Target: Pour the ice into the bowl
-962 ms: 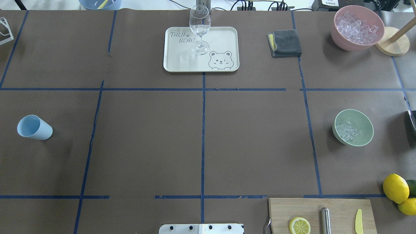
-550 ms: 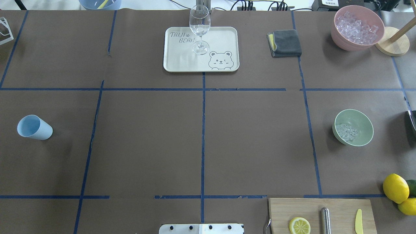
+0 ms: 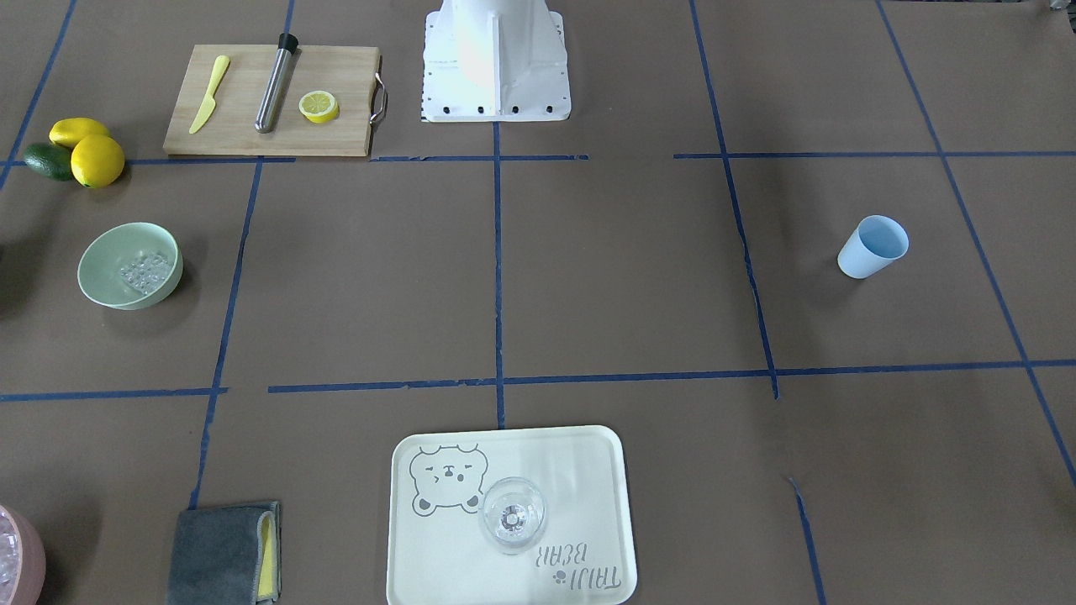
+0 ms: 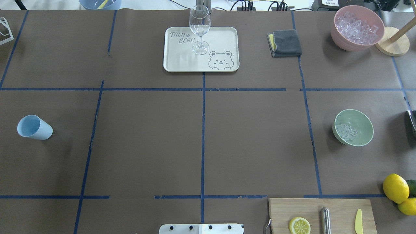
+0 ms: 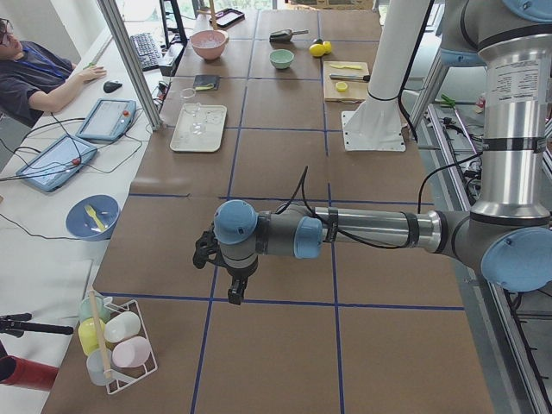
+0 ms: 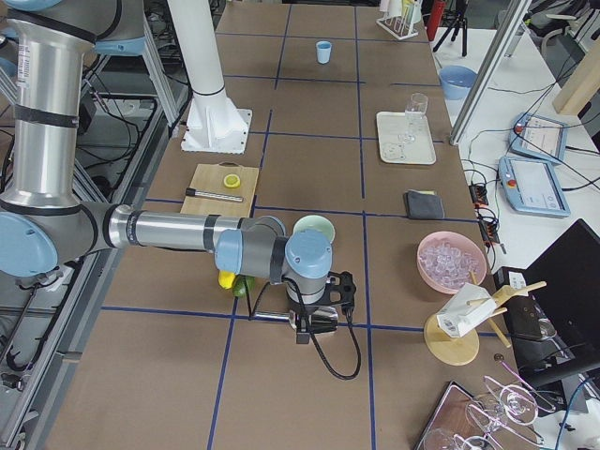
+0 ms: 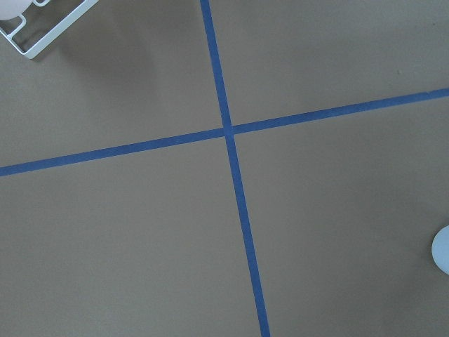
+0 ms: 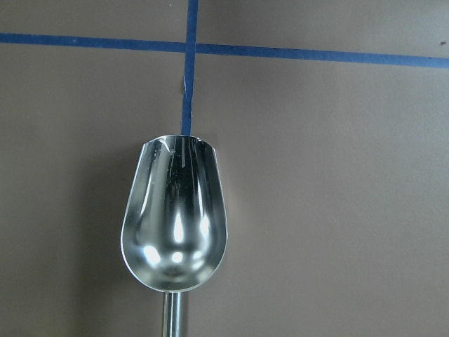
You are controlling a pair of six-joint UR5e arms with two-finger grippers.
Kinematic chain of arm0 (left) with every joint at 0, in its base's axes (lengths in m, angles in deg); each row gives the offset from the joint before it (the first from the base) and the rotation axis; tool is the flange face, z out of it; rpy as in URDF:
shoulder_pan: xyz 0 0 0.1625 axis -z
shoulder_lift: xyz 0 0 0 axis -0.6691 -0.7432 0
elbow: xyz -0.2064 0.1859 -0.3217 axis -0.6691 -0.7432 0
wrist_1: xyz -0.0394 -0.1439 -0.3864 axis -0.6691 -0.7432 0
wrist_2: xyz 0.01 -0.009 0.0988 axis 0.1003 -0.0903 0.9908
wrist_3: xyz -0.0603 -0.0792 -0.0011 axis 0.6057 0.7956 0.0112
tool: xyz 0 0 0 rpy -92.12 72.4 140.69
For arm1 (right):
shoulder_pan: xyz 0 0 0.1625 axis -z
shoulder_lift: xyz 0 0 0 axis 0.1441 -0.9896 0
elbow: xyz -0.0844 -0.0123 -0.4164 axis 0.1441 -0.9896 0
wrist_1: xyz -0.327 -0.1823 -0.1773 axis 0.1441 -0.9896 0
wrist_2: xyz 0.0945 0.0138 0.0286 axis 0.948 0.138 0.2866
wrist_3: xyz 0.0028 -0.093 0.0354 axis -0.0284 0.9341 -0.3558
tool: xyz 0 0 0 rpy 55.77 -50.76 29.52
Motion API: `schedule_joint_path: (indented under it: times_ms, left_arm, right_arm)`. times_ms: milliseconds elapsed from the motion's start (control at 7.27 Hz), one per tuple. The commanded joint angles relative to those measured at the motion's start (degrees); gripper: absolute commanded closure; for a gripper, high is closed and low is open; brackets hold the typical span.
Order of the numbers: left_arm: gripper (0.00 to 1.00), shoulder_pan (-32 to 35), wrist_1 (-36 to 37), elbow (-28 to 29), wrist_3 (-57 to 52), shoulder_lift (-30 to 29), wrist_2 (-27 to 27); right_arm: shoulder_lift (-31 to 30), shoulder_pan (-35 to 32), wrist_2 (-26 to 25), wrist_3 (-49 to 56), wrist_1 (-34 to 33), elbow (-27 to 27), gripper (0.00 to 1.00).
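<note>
Brown paper table [image 4: 146, 146] with a blue tape grid, and operator desks past its far edge. The bowl [image 4: 360, 121] sits upright with the ice [image 4: 346, 132] clustered low against one side of its inside wall. No cubes show on the paper around the bowl.

The right gripper [image 6: 317, 317] hangs just outside the bowl, on the side away from the table centre. The scoop [image 8: 175, 217] lies on the table below it, empty and level. Its fingers are open. The left gripper [image 5: 231, 289] is far across the table from the bowl, and its fingers are also open.

Risks as we judge them:
- The scoop is near the bowl, so a low sweep back could clip the rim and tip or slide the bowl, spilling cubes.
- If another load comes from the pink bowl [image 4: 341, 39], a high or fast pour could bounce cubes over the rim.
- The lemons [image 4: 395, 188] near the bowl could get knocked on retreat.
</note>
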Motion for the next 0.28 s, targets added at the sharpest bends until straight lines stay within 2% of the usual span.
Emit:
schedule_joint_path:
  times_ms: [0,138]
  left_arm:
    - [0.0,-0.09,-0.13,0.01,-0.01,-0.09,-0.09]
    - [0.0,-0.09,-0.22,-0.08,-0.01,-0.09,0.0]
  right_arm:
    - [-0.2,0.0,-0.31,-0.04,0.16,0.15,0.0]
    - [-0.28,0.0,-0.22,-0.04,0.07,0.15,0.0]
